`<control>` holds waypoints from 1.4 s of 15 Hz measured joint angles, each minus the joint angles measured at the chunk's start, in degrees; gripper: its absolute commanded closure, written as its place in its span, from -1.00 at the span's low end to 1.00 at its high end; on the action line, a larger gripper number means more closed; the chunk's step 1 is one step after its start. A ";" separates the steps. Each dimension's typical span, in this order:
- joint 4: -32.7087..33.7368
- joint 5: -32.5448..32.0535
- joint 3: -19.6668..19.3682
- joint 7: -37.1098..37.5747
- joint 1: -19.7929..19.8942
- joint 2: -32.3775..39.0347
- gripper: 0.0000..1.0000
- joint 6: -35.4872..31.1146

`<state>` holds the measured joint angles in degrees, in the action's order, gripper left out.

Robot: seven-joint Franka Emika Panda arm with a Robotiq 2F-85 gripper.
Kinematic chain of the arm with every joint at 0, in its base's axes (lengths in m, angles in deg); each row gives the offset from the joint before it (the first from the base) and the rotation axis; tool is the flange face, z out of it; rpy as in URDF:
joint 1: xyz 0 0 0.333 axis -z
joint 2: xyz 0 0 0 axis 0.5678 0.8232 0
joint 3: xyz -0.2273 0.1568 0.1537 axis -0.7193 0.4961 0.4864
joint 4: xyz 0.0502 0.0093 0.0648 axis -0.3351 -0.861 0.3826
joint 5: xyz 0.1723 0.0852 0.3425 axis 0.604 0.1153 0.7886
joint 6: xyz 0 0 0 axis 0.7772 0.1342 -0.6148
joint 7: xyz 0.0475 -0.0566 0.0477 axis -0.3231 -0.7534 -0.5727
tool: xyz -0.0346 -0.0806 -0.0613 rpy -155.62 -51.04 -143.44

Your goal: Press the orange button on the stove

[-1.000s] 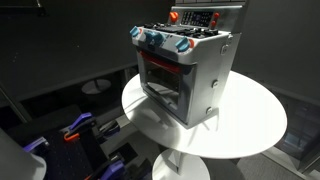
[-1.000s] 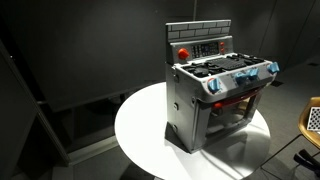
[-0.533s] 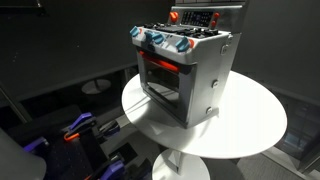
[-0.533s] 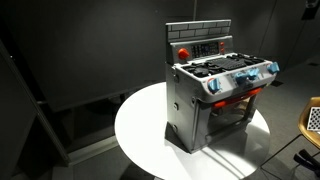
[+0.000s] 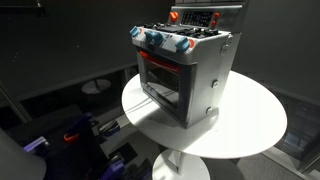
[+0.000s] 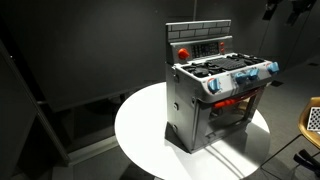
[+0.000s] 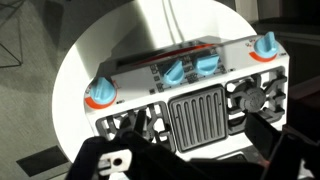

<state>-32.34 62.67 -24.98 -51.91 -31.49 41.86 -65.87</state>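
Observation:
A grey toy stove (image 5: pixel 188 72) (image 6: pixel 215 95) stands on a round white table (image 5: pixel 250 120) (image 6: pixel 140 125). Its orange button (image 5: pixel 175 16) (image 6: pixel 183 52) sits on the upright back panel, next to a dark display. My gripper (image 6: pixel 282 9) shows as a dark shape at the top edge, high above and to the right of the stove. In the wrist view the gripper (image 7: pixel 195 160) looks down on the cooktop grill (image 7: pixel 200 120) and blue knobs (image 7: pixel 172 72). Its dark fingers (image 7: pixel 283 145) stand wide apart, holding nothing. The button is hidden in that view.
The table's pedestal (image 5: pixel 180 165) stands on a dark floor. Dark equipment with blue and orange parts (image 5: pixel 75 135) sits low beside the table. A tan round object (image 6: pixel 312 120) is at the frame's edge. Dark walls surround the scene.
My arm has come into the top right corner of an exterior view and moved left toward the stove. The red glow in the oven window is still visible. The stove has not moved.

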 measured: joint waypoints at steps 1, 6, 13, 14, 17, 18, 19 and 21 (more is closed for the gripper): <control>0.57 -0.16 -0.04 0.66 0.26 1.18 -1.00 -1.75; 2.98 -2.49 -0.41 4.37 1.54 7.00 -1.00 -10.49; 7.75 -8.03 -1.77 12.23 2.07 14.95 -1.00 -14.22; 8.55 -8.77 -2.00 13.18 2.08 16.06 -1.00 -14.20; 10.87 -10.15 -2.52 15.21 2.07 19.14 -1.00 -13.97; 11.61 -10.17 -2.65 15.38 2.07 20.08 -1.00 -13.80; 12.48 -10.17 -2.75 15.55 2.05 21.02 -1.00 -13.45; 14.26 -10.17 -2.91 15.96 1.88 22.72 -1.00 -12.46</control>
<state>-18.08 52.49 -27.89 -35.95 -29.61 64.58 -78.33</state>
